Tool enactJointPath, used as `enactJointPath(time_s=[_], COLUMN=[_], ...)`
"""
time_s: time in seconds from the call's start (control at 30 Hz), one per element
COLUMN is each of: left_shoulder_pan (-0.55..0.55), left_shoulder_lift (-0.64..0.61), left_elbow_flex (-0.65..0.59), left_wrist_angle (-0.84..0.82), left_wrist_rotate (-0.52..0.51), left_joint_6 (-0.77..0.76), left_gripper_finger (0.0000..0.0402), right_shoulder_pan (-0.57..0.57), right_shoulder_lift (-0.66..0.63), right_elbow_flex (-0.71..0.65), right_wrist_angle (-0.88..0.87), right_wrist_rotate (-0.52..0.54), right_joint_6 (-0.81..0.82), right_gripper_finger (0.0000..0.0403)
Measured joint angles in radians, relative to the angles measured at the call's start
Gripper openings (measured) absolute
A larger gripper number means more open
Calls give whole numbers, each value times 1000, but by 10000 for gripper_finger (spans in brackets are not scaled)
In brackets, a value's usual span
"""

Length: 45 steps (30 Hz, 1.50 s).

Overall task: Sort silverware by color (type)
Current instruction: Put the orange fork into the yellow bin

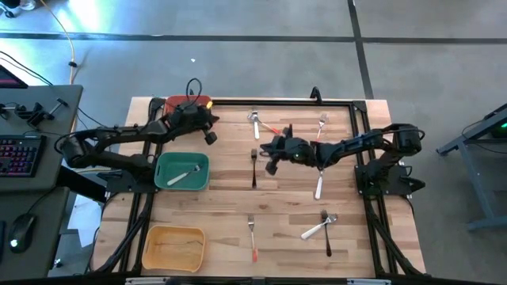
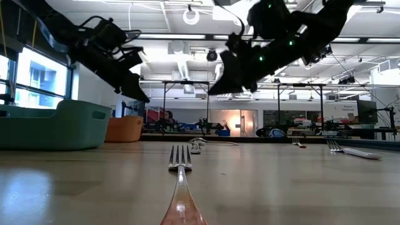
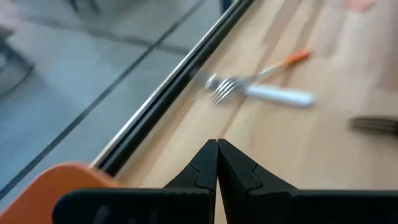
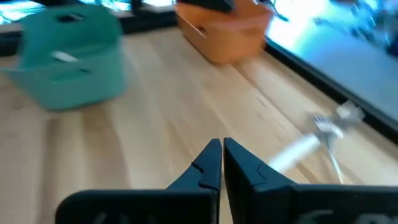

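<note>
Forks and spoons lie scattered flat on the wooden table. A white-handled fork [image 1: 255, 123] and an orange-handled piece [image 1: 271, 127] lie crossed near the far edge. A black fork [image 1: 253, 167] lies at mid-table. My left gripper [image 1: 211, 136] hovers shut beside the orange bin [image 1: 186, 103], with nothing in it, and those crossed pieces [image 3: 261, 87] lie ahead of it. My right gripper [image 1: 270, 165] hangs shut above the table next to the black fork, also with nothing in it. A white-handled fork [image 4: 308, 144] lies beside its fingers.
A green bin [image 1: 182, 171] at the left holds one white-handled piece. A yellow bin [image 1: 173, 246] stands at the near left. More silverware lies at the right [image 1: 319, 187], near right [image 1: 320, 227] and near middle [image 1: 252, 237]. A black frame rail [image 3: 168, 93] runs along the table's far edge.
</note>
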Motion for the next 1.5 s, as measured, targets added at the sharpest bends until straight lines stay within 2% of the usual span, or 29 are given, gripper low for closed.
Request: enactJointPath(time_s=[0.17, 0.3, 0.47, 0.63, 0.8, 1.0, 1.13, 1.5], left_shoulder_pan=[-53, -103, -144, -174, -195, -201, -201, -201], left_shoulder_lift=[-70, -139, -205, -244, -275, -292, -292, -292], left_elbow_flex=[-139, -217, -252, -257, -257, -257, -257, -257], left_wrist_angle=[247, 337, 347, 344, 350, 351, 351, 351], left_wrist_rotate=[94, 161, 167, 177, 240, 241, 241, 241], left_joint_6=[-63, -81, -85, -129, -134, -164, -164, -166], left_gripper_finger=[0, 0, 0, 0, 0, 0, 0, 0], right_shoulder_pan=[-44, -80, -134, -190, -265, -360, -397, -435], right_shoulder_lift=[0, 0, 0, 0, 0, 15, 81, 333], right_elbow_flex=[35, 86, 156, 222, 256, 252, 275, 611], right_wrist_angle=[-140, -250, -400, -532, -605, -606, -623, -927], right_wrist_rotate=[-12, -16, -15, -20, -111, -205, -248, -268], right_joint_6=[48, 42, 29, 14, 6, -13, -42, -138], right_gripper_finger=[0, 0, 15, 73, 118, 121, 117, 117])
